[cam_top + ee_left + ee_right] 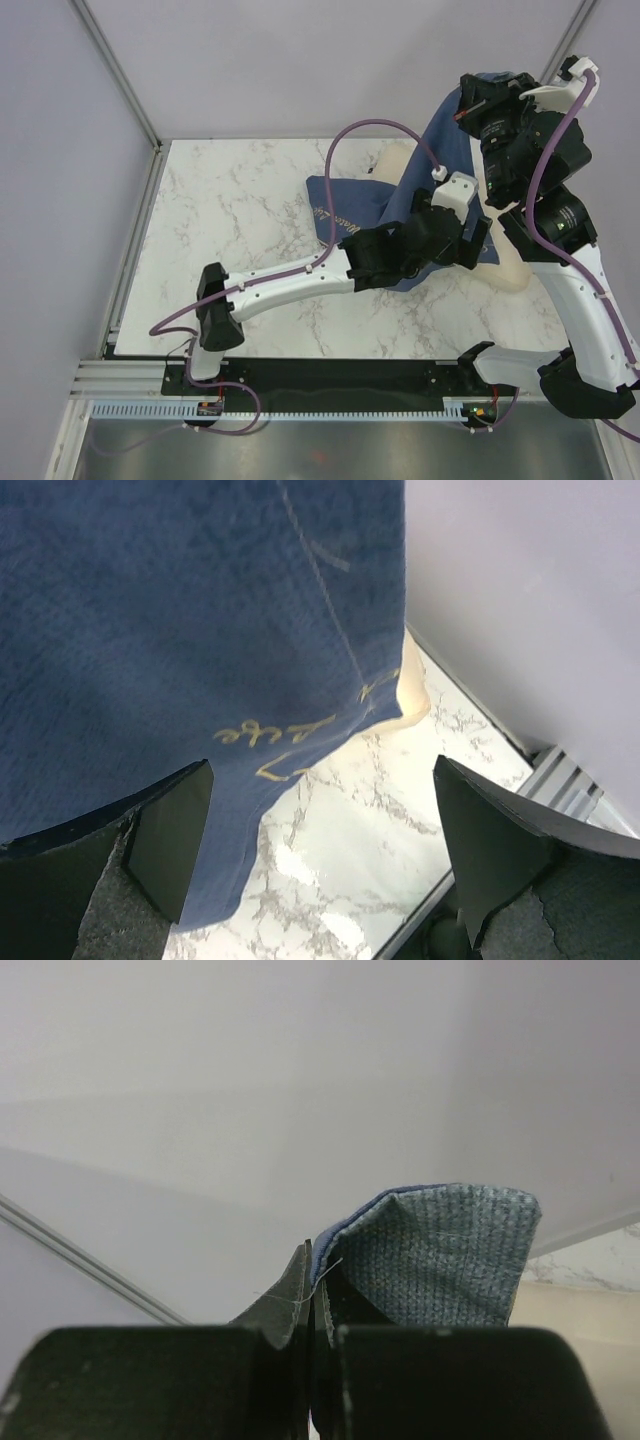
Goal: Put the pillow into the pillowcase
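Note:
The dark blue pillowcase (437, 155) hangs like a tent from my raised right gripper (467, 103), its lower end spread on the table. That gripper (312, 1278) is shut on the case's hem, with the paler inner side (440, 1250) folded beside the jaws. The cream pillow (510, 272) lies under the case; one end shows at the right and another part (395, 160) behind the cloth. My left gripper (482, 243) is open, raised well above the table beside the hanging cloth. In the left wrist view the case (180, 610) fills the upper left, a sliver of pillow (412, 695) peeks below its edge, and nothing sits between the fingers (170, 830).
The white marble table (230, 210) is bounded by grey walls and a metal frame post (120, 70) at the left. A rail (560, 780) runs along the table's edge. Purple cables loop over both arms.

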Robot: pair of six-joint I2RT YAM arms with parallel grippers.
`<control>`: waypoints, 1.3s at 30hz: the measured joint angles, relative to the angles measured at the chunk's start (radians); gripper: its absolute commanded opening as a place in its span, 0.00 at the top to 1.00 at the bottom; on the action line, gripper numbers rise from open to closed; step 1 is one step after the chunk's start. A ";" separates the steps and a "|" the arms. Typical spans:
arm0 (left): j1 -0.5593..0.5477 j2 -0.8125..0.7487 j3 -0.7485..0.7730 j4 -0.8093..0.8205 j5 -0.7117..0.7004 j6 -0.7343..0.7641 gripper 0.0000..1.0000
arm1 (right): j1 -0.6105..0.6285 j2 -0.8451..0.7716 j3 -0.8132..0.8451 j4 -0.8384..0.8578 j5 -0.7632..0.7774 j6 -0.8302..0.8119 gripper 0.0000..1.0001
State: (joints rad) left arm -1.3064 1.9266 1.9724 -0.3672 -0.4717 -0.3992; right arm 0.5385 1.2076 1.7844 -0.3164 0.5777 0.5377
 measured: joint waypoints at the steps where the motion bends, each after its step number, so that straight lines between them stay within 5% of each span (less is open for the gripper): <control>1: 0.000 0.018 0.020 -0.001 -0.005 0.000 0.00 | 0.000 0.000 0.001 -0.002 0.003 0.000 1.00; 12: 0.002 0.228 0.229 -0.001 -0.154 0.050 0.01 | 0.000 -0.002 0.016 -0.022 0.014 0.001 1.00; 17: 0.019 0.261 0.247 0.002 -0.270 0.103 0.55 | 0.000 -0.010 0.016 -0.025 0.024 0.001 1.00; 20: 0.043 0.266 0.237 0.004 -0.313 0.129 0.81 | 0.000 -0.019 0.016 -0.031 0.027 0.001 1.00; 23: 0.085 0.245 0.169 0.008 -0.329 0.132 0.97 | 0.000 -0.030 0.016 -0.038 0.032 0.001 1.00; 27: 0.142 0.195 0.056 -0.005 -0.328 0.131 0.98 | 0.000 -0.040 0.016 -0.039 0.034 0.005 1.00; 32: 0.169 0.085 -0.069 -0.001 -0.326 0.131 0.86 | 0.000 -0.039 0.016 -0.039 0.033 0.008 1.00; 39: 0.228 -0.214 -0.388 0.025 -0.216 0.092 0.78 | 0.000 -0.036 0.016 -0.040 0.034 0.005 1.00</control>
State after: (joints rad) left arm -1.0786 1.7130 1.5848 -0.3424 -0.6872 -0.3077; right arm 0.5385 1.1717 1.8000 -0.3565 0.6113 0.5423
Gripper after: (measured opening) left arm 0.180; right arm 0.011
